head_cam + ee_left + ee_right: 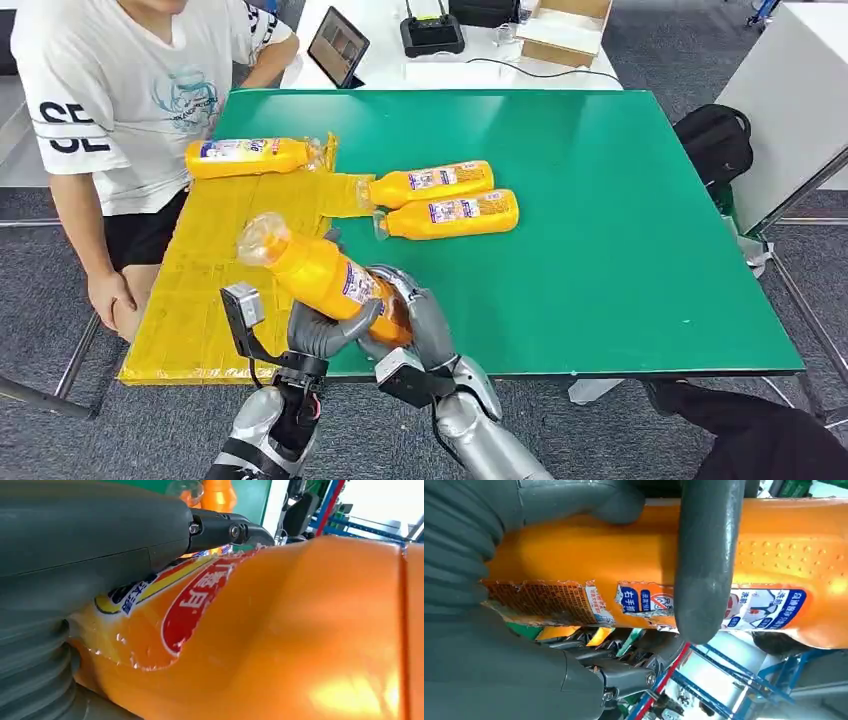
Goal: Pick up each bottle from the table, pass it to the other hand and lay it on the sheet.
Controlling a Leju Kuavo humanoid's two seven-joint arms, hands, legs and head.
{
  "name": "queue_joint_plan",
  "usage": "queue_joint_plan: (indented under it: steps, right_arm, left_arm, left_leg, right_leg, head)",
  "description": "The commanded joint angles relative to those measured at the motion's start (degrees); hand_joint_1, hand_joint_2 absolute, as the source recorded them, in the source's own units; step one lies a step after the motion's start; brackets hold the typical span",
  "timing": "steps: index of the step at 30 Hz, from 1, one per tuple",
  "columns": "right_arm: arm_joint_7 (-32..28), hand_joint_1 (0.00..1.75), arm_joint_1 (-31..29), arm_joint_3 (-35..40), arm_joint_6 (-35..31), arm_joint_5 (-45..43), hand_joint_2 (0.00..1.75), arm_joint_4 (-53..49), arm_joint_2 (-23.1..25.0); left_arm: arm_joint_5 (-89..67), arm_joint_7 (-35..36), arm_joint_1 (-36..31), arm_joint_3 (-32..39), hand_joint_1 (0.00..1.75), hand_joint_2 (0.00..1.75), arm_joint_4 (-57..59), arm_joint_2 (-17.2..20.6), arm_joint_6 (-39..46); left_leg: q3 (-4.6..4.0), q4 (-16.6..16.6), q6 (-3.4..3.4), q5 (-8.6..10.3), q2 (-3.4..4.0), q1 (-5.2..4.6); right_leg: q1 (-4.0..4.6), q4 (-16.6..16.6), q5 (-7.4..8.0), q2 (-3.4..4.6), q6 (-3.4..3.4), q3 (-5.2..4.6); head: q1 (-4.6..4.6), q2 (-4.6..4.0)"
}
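Note:
An orange bottle hangs tilted over the table's front edge, clear cap end up and toward the yellow sheet. My left hand grips its middle from below. My right hand wraps around its base end. In the left wrist view my left hand lies over the bottle label. The right wrist view has my right hand with fingers curled around the bottle. Another bottle lies on the sheet's far end. Two more bottles lie side by side on the green table.
A person in a white T-shirt sits at the table's left, one hand beside the sheet. Behind the green table stands a white table with a tablet, a black device and a cardboard box. A black bag lies at the right.

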Motion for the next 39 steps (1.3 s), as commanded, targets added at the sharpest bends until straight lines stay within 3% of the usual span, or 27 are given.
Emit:
queue_joint_plan:
  steps: [1,7,8,9,10,22,23,24,26,28,29,35,39]
  right_arm:
    - [0.8,1.75,-2.6,5.7,2.1,1.8,1.75,9.0,-0.5]
    - [1.4,1.75,-3.5,6.0,3.4,2.4,1.75,11.2,-0.7]
    - [1.4,1.75,-3.7,5.9,3.7,2.1,1.75,11.4,-0.6]
    - [1.4,1.75,-3.9,5.7,3.9,2.0,1.75,11.8,-0.6]
    - [1.3,1.75,-4.1,5.7,4.0,2.0,1.75,12.0,-0.6]
    - [1.3,1.75,-4.1,4.8,3.7,1.8,1.75,11.2,-0.4]
    - [1.3,1.64,-4.1,4.7,3.8,1.8,1.75,11.1,-0.4]
    - [1.3,0.73,-4.1,4.5,3.6,1.7,1.75,10.8,-0.4]
    - [1.2,0.0,-4.0,4.1,3.1,1.5,1.75,10.3,-0.3]
    - [1.5,0.0,-3.8,3.4,3.2,0.8,1.75,9.2,-0.2]
    - [1.6,0.0,-3.5,3.0,3.2,0.3,0.0,8.4,-0.3]
    - [1.9,0.0,-1.8,0.6,4.4,-2.7,0.0,1.8,-0.9]
    - [2.2,0.0,-0.4,0.1,4.8,-3.5,0.0,-4.4,-1.8]
  left_arm:
    - [-0.5,0.3,-3.0,-1.0,0.0,1.75,4.5,0.9,0.2]
    - [1.6,0.5,-3.0,-0.7,0.0,1.75,4.7,0.5,-2.1]
    - [1.7,0.6,-3.0,-0.7,0.21,1.75,4.7,0.5,-2.3]
    - [1.9,0.6,-3.0,-0.8,1.22,1.75,4.6,0.5,-2.7]
    - [1.9,0.4,-3.0,-1.0,1.75,1.75,4.5,0.6,-3.1]
    - [-0.2,-0.5,-3.3,-1.5,1.75,1.75,4.4,0.7,-2.4]
    - [-0.3,-0.6,-3.3,-1.5,1.75,1.75,4.2,0.7,-2.3]
    - [-0.5,-0.7,-3.3,-1.4,1.75,1.75,3.9,0.7,-2.1]
    - [-0.7,-0.8,-3.4,-1.3,1.75,1.75,3.6,0.6,-1.8]
    - [-1.6,-1.3,-3.5,-1.2,1.75,1.75,3.3,0.7,-0.7]
    - [-1.8,-1.3,-3.5,-0.9,1.75,1.75,3.4,0.6,-0.3]
    - [-7.1,-4.3,-4.2,0.9,1.75,1.75,2.6,1.1,6.0]
    - [-14.2,-8.3,-6.4,3.8,1.75,1.75,3.7,1.6,14.9]
  left_leg:
    - [0.32,-0.1,0.07,-0.07,0.07,0.03]
    - [0.18,-0.1,0.05,-0.04,0.01,0.01]
    - [0.27,-0.1,0.07,-0.06,0.01,0.02]
    - [0.19,-0.1,0.05,-0.04,-0.02,0.03]
    - [0.29,-0.1,0.08,-0.06,-0.02,0.02]
    - [0.16,0.0,0.05,-0.03,-0.03,0.01]
    - [0.24,0.0,0.07,-0.06,-0.02,0.03]
    - [0.13,0.0,0.05,-0.02,-0.04,0.02]
    - [0.16,0.0,0.06,-0.04,-0.04,0.03]
    - [0.17,0.0,0.06,-0.04,-0.03,0.02]
    - [0.24,0.0,0.08,-0.08,-0.02,0.03]
    - [0.1,0.0,0.05,-0.03,0.0,0.02]
    - [0.09,0.0,0.06,-0.02,-0.04,0.01]
  right_leg:
    - [0.08,-0.1,-0.05,-0.02,-0.19,0.32]
    - [0.04,-0.1,-0.04,-0.05,-0.12,0.19]
    - [0.06,-0.1,-0.06,-0.07,-0.16,0.28]
    - [0.06,-0.1,-0.05,-0.09,-0.13,0.21]
    - [0.07,-0.1,-0.07,-0.1,-0.18,0.3]
    - [0.04,0.0,-0.05,-0.1,-0.12,0.15]
    - [0.07,-0.1,-0.07,-0.11,-0.17,0.25]
    - [0.05,0.0,-0.04,-0.12,-0.12,0.14]
    - [0.06,0.0,-0.05,-0.12,-0.14,0.17]
    - [0.05,0.0,-0.06,-0.11,-0.15,0.18]
    - [0.07,0.0,-0.09,-0.12,-0.19,0.25]
    - [0.05,0.0,-0.04,-0.07,-0.12,0.09]
    - [0.05,0.0,-0.05,-0.12,-0.15,0.09]
  head:
    - [0.02,0.0]
    - [0.02,0.0]
    - [0.0,0.0]
    - [0.02,0.0]
    - [0.0,0.0]
    - [0.02,0.0]
    - [0.0,0.0]
    - [0.0,0.0]
    - [0.02,0.0]
    - [0.02,0.0]
    - [0.04,0.0]
    - [0.0,0.0]
    - [0.02,0.0]
